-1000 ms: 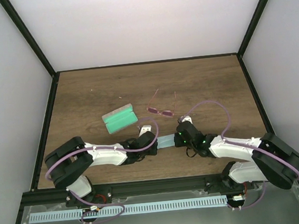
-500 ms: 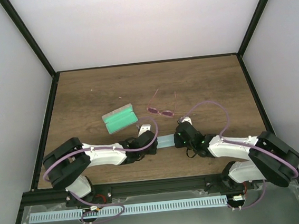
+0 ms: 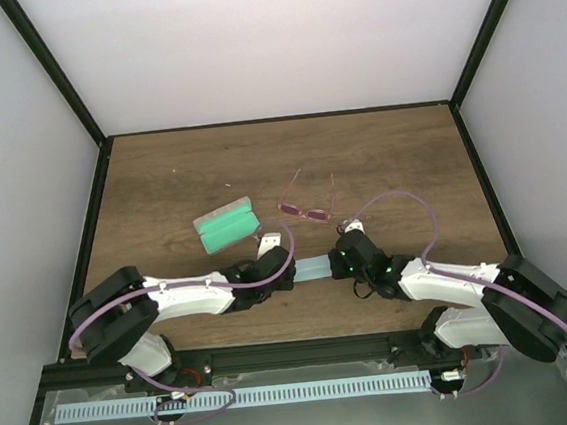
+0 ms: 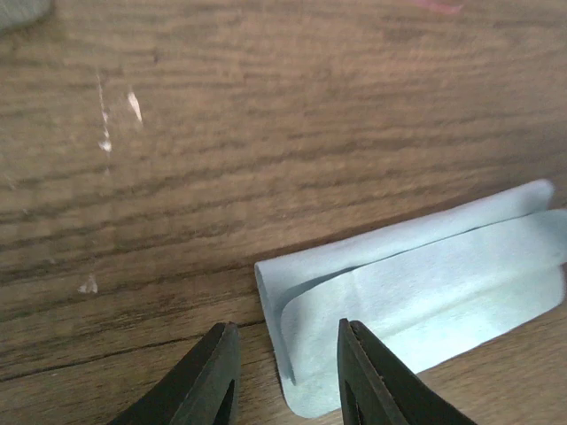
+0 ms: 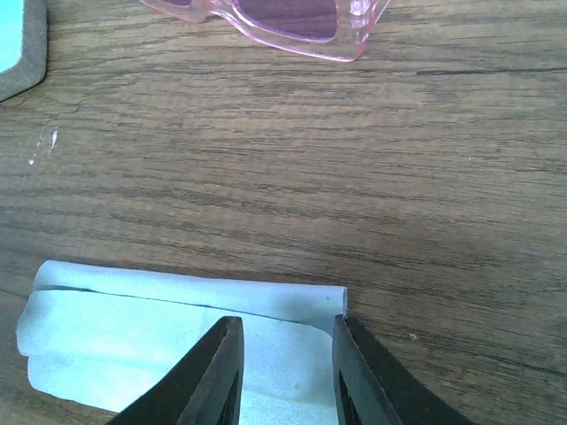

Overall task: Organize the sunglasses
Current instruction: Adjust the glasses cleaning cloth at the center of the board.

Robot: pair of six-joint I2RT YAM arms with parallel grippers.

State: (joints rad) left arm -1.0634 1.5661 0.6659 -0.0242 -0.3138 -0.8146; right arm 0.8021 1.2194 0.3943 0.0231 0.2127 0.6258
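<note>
The sunglasses are lying on the worktop, just beyond the folded blue cloth and right of the open grey case, lens bar running roughly left-right and unfolded wire arms pointing toward the far side. The left end effector and the right end effector are sitting low with fingers parted, straddling opposite ends of the cloth, clasping nothing. I am guessing the danger is the right one pushing forward into the pink frame, skidding it or bending those thin arms.

Folded light blue cloth lay front-centre on wooden table, pink-tinted wire sunglasses behind it, grey green-lined rectangular case to their left
</note>
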